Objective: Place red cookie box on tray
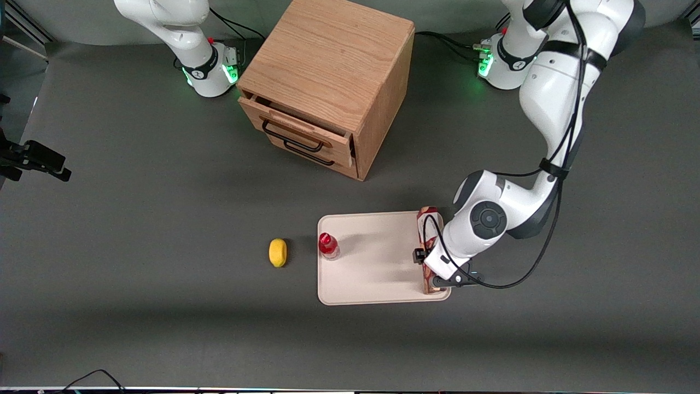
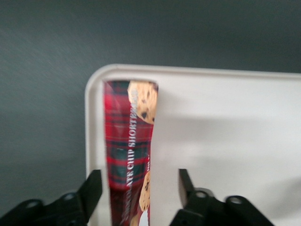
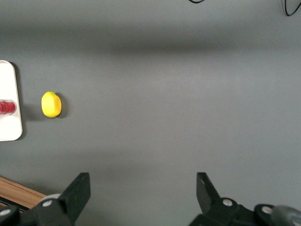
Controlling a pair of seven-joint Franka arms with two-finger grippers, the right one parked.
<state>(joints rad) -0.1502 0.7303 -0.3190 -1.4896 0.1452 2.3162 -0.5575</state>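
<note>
The red cookie box (image 2: 128,146) is a long dark-red tartan carton with cookie pictures. It lies on the cream-white tray (image 2: 225,141), along the tray's short edge toward the working arm's end. In the front view one end of the box (image 1: 427,218) shows past the wrist, and the tray (image 1: 377,273) lies near the table's middle. My left gripper (image 2: 140,188) is low over the box with its fingers (image 2: 94,186) open. One finger stands on each side of the box, with a gap on both sides. In the front view the gripper (image 1: 430,273) is mostly hidden under the wrist.
A small red-capped bottle (image 1: 328,245) stands at the tray's edge toward the parked arm's end. A yellow lemon (image 1: 278,252) lies on the table beside it. A wooden drawer cabinet (image 1: 328,82) stands farther from the front camera, its top drawer slightly open.
</note>
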